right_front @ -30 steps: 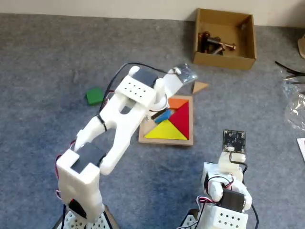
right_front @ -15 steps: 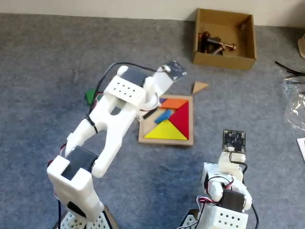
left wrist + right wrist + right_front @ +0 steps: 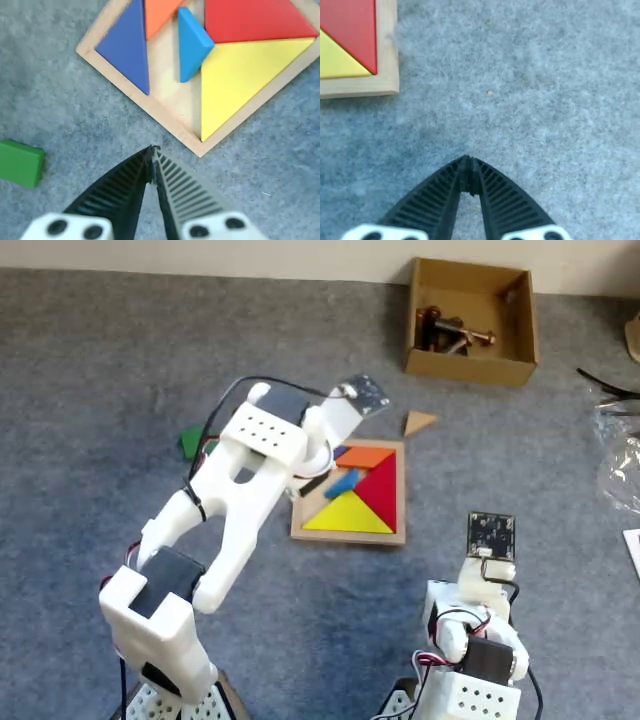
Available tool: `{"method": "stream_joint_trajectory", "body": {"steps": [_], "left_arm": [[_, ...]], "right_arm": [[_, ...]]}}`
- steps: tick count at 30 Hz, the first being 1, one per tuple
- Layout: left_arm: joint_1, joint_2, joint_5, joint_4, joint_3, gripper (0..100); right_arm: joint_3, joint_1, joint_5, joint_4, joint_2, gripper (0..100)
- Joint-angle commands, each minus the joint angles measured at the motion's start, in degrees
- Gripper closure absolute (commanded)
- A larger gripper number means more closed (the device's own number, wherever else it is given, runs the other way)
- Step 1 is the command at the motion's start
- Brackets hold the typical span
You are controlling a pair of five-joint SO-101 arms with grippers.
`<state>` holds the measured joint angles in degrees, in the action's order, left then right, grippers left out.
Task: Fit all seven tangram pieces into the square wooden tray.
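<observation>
On the grey carpeted table [image 3: 100, 340], the left pincer [image 3: 152, 152] is being held pressed together, empty, beside the square wooden tray [image 3: 350, 536]; the green wooden block [image 3: 20, 162], apart from it, is best being straddled squarely, jaws spread.

Whole work surface is grey short-pile carpet [image 3: 90, 350], a bit speckled, and it runs right under both the left gripper [image 3: 151, 152] and the right gripper [image 3: 468, 162]. Way past both of them, along the far edge, there's a pale strip [image 3: 200, 255]; can't tell if it's wall or table edge. Well ahead of the right gripper sits an open cardboard box [image 3: 465, 368] with some coppery metal bits [image 3: 450, 332] inside. Off to that gripper's right: black cables [image 3: 605, 390], a crumpled clear plastic bag [image 3: 620, 465] and the corner of a white sheet [image 3: 633, 545]. Lighting's soft and even, just faint shadows on the carpet.
</observation>
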<state>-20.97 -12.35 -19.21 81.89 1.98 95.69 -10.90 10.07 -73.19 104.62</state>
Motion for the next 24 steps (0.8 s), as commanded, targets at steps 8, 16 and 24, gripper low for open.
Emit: {"method": "stream_joint_trajectory", "body": {"steps": [8, 16, 24], "left_arm": [[0.84, 3.47, 0.44, -2.55, -0.84, 100], [0.84, 3.3, 0.44, -2.64, -0.84, 100], [0.84, 3.03, 0.44, -2.64, -0.84, 100]], "right_arm": [[6.29, -0.57, -0.44, 1.71, 0.57, 98.9], [6.29, -0.57, -0.44, 1.71, 0.57, 98.9], [6.29, -0.57, -0.44, 1.71, 0.57, 98.9]]}}
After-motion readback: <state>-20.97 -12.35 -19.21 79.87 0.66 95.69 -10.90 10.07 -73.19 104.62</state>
